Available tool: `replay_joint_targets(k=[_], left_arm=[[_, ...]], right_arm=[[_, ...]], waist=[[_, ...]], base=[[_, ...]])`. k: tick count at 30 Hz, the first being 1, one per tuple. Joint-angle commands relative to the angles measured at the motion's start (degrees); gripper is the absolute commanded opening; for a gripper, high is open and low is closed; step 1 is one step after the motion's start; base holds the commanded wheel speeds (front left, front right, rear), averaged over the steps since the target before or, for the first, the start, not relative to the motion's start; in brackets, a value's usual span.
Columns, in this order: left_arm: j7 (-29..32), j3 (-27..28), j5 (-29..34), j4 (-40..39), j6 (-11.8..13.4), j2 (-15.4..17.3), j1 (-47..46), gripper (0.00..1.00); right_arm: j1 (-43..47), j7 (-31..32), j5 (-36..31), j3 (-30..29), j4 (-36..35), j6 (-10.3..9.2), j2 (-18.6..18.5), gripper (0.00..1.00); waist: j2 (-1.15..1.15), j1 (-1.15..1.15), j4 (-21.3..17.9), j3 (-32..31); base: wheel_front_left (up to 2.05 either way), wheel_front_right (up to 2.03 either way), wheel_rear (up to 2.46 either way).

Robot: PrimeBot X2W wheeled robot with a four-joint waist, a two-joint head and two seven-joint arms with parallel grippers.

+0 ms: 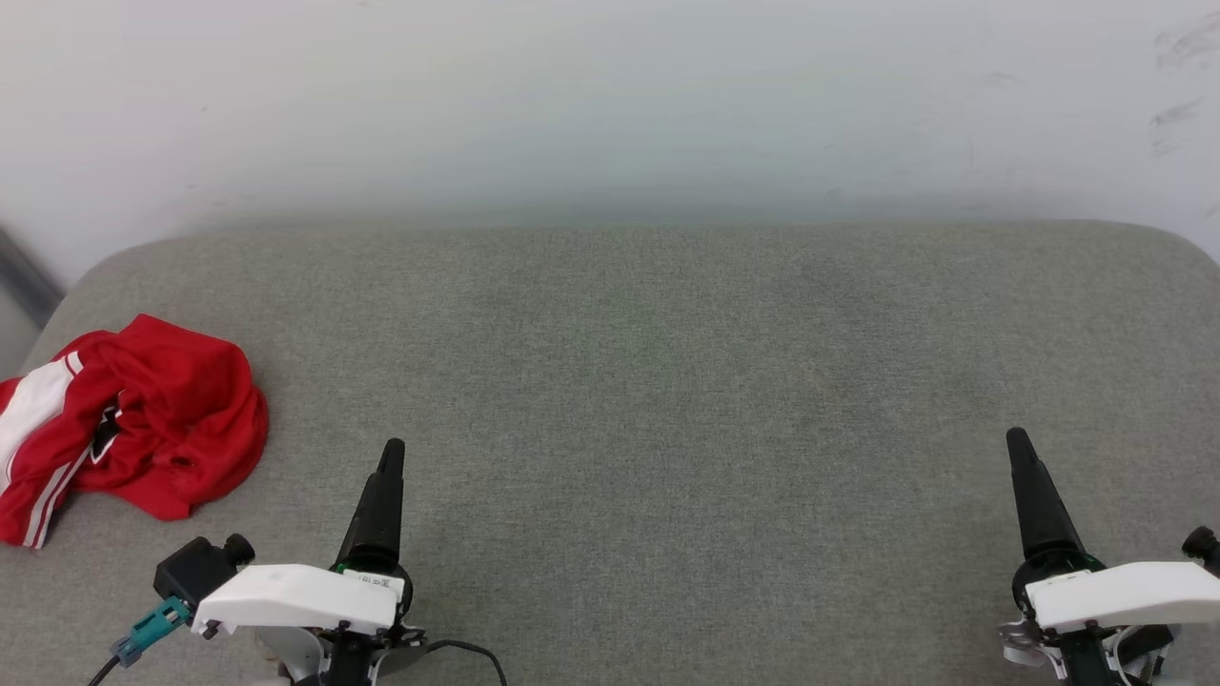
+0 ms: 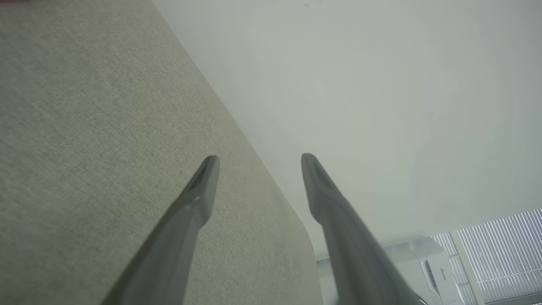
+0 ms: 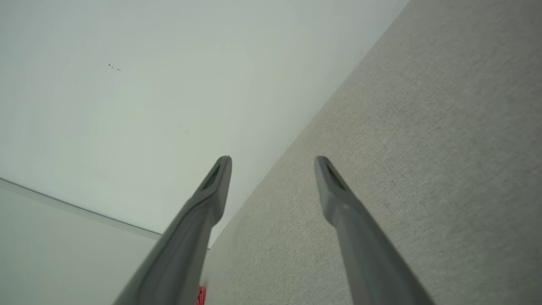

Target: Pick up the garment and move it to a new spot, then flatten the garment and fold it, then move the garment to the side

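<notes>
Left gripper (image 1: 391,450), head view: nearest the lens, its fingers seen edge-on so the gap between them is hidden from this angle; it sits near the garment (image 1: 143,419), on that heap's right, not touching it
Right gripper (image 1: 1018,440), head view: well apart from the garment, far across the grey surface (image 1: 667,381), carrying nothing
Garment, head view: crumpled red heap with white stripes at the surface's left edge, partly cut off by the frame
Left wrist view: fingers (image 2: 203,186) spread wide with nothing between them, pointing past the garment toward the pale wall (image 2: 381,84)
Right wrist view: fingers (image 3: 338,190) apart and empty, with a red scrap of the garment low beside one finger
View difference: the wrist views show the finger gaps that the head view hides, while the head view gives most of the heap's shape
Risk: pinching one thin layer could let the heap slip free, and a nudge could push it off the edge
</notes>
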Motion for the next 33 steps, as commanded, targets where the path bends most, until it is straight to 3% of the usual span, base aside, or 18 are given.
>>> replay_joint_targets(k=[1,2,9,20,33], left_arm=[[-0.56,-0.4,2.7,-0.85,-0.02,0.27,-1.73,1.0],[-1.21,-0.92,6.65,-0.74,-0.02,0.33,-2.01,1.0],[-2.62,-1.56,15.27,-0.96,0.49,0.41,-2.3,1.0],[-4.71,-3.02,26.73,-1.05,1.8,1.19,-2.75,1.0],[-6.71,-4.23,35.49,0.05,2.78,1.9,-3.45,1.0]], right_arm=[[-0.62,-0.71,-3.4,0.15,-1.29,0.0,-0.01,1.0],[-0.67,-1.33,-8.14,0.61,-1.63,0.0,0.04,1.0],[-0.49,-1.99,-17.55,1.7,-2.51,0.0,0.07,1.0],[-0.03,-2.34,-28.45,1.8,-4.09,0.0,0.1,1.0],[0.63,-2.65,-38.0,2.06,-5.29,0.0,0.16,1.0]], waist=[[0.0,0.0,0.02,0.0],[0.0,0.0,0.04,0.03],[0.0,0.0,0.04,0.02],[0.0,0.0,-0.07,0.1],[0.0,0.0,-0.05,0.06]], base=[[0.0,0.0,0.0],[0.0,0.0,0.0],[0.0,0.0,0.0],[0.0,0.0,0.0],[0.0,0.0,0.0]])
